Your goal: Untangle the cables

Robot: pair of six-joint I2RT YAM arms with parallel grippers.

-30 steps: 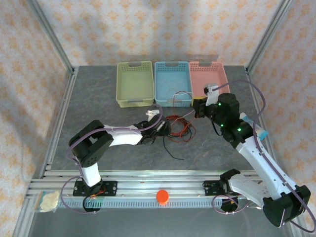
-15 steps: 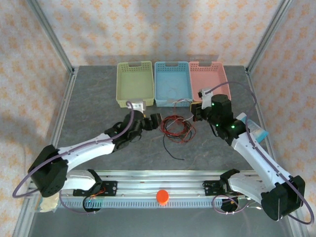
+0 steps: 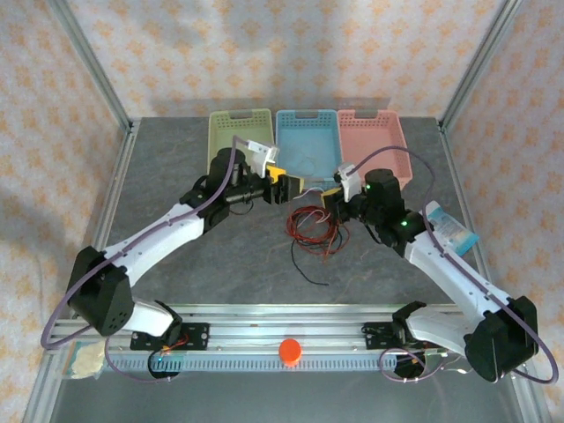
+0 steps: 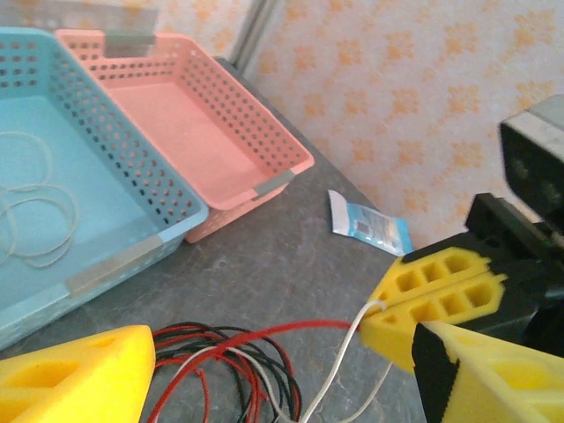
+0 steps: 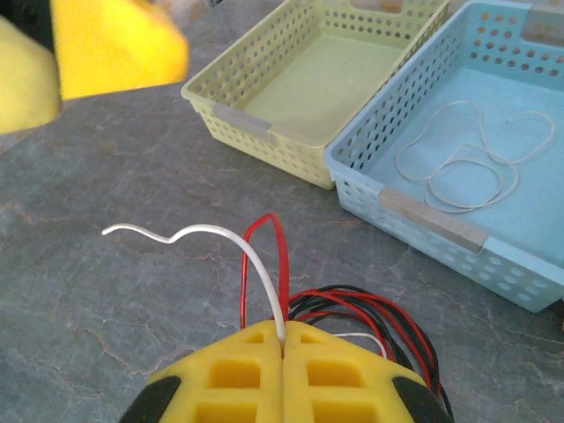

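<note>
Top view: left gripper (image 3: 286, 187) had risen over middle of table, by blue basket (image 3: 307, 115). Fingers apart, holding nothing. Right gripper (image 3: 331, 201) had slid left, over cable bundle (image 3: 310, 231) in middle of table.

Left wrist view: open fingers faced right gripper. White cable (image 4: 339, 366) hung between them.

Right wrist view: fingers squeezed tight on white cable, loose end poking up. Left looked ready to grab it and pull it free.

Grey table (image 3: 176, 163) bears baskets (image 3: 240, 114), cables (image 3: 313, 229), perhaps a packet (image 3: 454, 233).
</note>
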